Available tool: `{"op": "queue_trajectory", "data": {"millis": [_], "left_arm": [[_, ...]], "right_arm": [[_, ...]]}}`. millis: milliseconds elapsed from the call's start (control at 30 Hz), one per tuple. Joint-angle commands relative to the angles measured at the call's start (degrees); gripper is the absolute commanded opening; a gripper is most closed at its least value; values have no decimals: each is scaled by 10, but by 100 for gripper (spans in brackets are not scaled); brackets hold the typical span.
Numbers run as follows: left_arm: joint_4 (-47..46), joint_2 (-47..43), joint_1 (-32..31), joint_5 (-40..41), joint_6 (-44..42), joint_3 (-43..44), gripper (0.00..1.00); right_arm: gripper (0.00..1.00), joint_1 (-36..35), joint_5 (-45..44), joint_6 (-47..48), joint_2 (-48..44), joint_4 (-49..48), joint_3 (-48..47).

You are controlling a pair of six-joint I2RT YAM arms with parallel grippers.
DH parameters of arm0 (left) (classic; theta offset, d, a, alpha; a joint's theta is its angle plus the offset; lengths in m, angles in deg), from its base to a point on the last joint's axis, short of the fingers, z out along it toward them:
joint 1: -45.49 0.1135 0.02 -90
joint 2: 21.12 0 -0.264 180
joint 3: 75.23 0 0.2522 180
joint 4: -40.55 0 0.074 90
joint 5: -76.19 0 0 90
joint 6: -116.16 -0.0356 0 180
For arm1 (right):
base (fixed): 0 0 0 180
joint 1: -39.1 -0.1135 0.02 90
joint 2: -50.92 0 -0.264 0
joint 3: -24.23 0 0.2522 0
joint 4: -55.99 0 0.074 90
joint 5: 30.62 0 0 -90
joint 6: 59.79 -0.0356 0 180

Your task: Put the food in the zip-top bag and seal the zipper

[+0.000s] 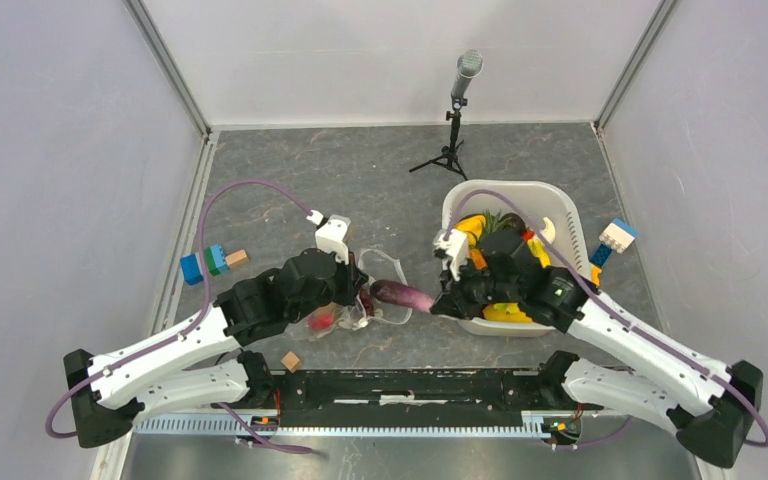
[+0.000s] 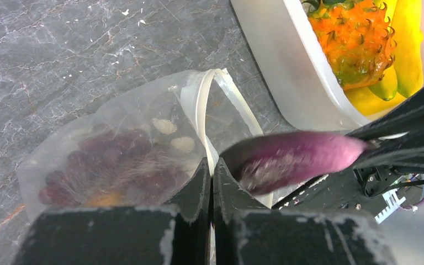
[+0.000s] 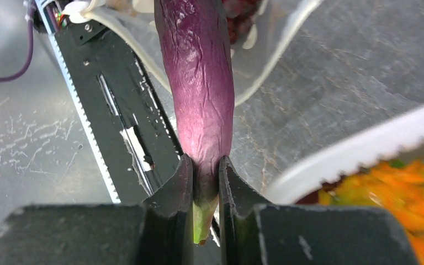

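The clear zip-top bag (image 2: 127,143) lies on the table with purple grapes (image 2: 110,165) inside. My left gripper (image 2: 211,168) is shut on the bag's white zipper strip (image 2: 199,105), and the mouth gapes to the right of it. A long purple eggplant (image 3: 199,83) with a green stem is held by its stem end in my right gripper (image 3: 205,171), which is shut on it. The eggplant (image 1: 402,294) lies level, its tip at the bag's mouth (image 1: 385,270) beside the left gripper (image 1: 360,300). The right gripper (image 1: 442,300) is just left of the basket.
A white basket (image 1: 560,215) at the right holds a pineapple (image 2: 359,38), bananas (image 2: 406,44) and other toy food. Coloured blocks (image 1: 212,262) lie at the left, more blocks (image 1: 615,238) right of the basket, a small wooden cube (image 1: 290,361) near the front rail. A microphone stand (image 1: 455,120) is at the back.
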Motion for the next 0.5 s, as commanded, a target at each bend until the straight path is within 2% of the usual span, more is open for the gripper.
{"op": "queue_trajectory", "data": {"millis": [0,100,333,467], "left_arm": [[-20,-5,1,-2,1,15,2],[-25,-5,1,-16,-7,15,2],[-32,-12,0,-58,-23,11,2],[-39,-20,1,-75,-22,5,2]], "right_arm": [[7,-64,-79,-15,39,-41,-15],[7,-90,-107,-30,77,-80,-19],[9,-130,-96,-51,170,-208,-49],[9,-142,-99,-54,233,-222,-87]]}}
